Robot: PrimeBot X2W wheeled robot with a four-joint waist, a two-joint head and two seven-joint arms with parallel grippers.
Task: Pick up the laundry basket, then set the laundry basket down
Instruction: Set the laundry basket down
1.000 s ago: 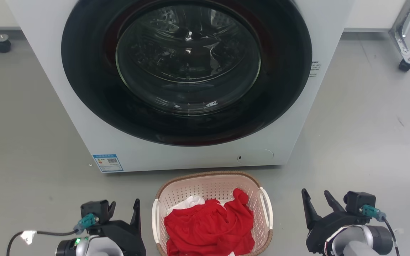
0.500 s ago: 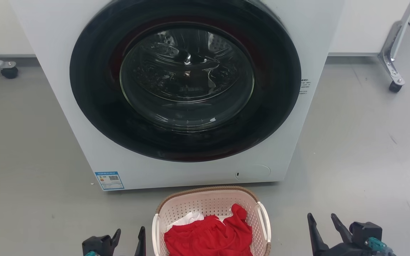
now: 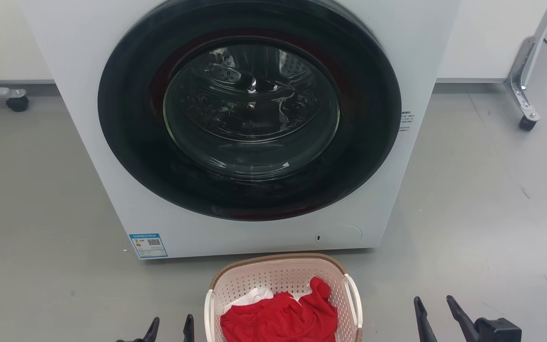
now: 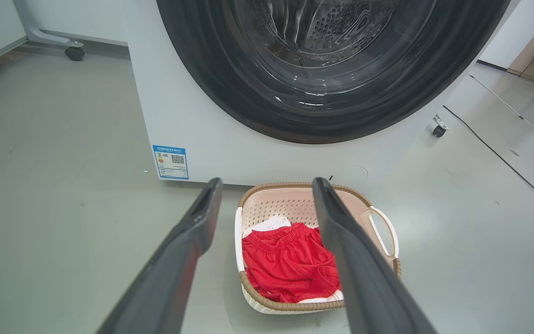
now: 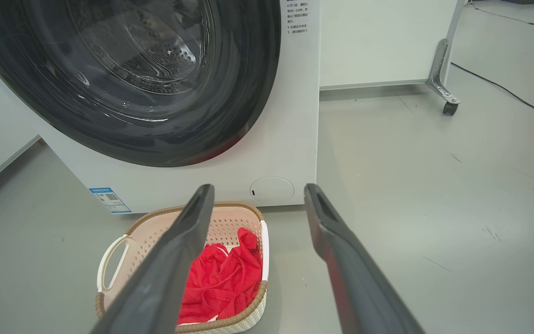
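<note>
Grey floor (image 3: 482,213) carries the laundry basket (image 3: 273,278), set just before the washing machine (image 3: 88,118), with red cloth (image 3: 278,318) inside. Left gripper (image 3: 172,319) and right gripper (image 3: 433,300) flank it, both spread wide, empty.

laundry basket (image 3: 278,280): on floor (image 3: 468,213), before washing machine (image 3: 249,118) | clothes (image 3: 278,323): in basket | left tool (image 3: 172,319), right tool (image 3: 433,300): flanking basket

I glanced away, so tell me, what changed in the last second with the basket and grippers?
Mostly the head camera moved: the whole view slid down, leaving the left gripper and right gripper low at the bottom edge. Nothing was grasped or released; both stay open beside the laundry basket, which keeps its spot before the washing machine, red clothes inside.
</note>
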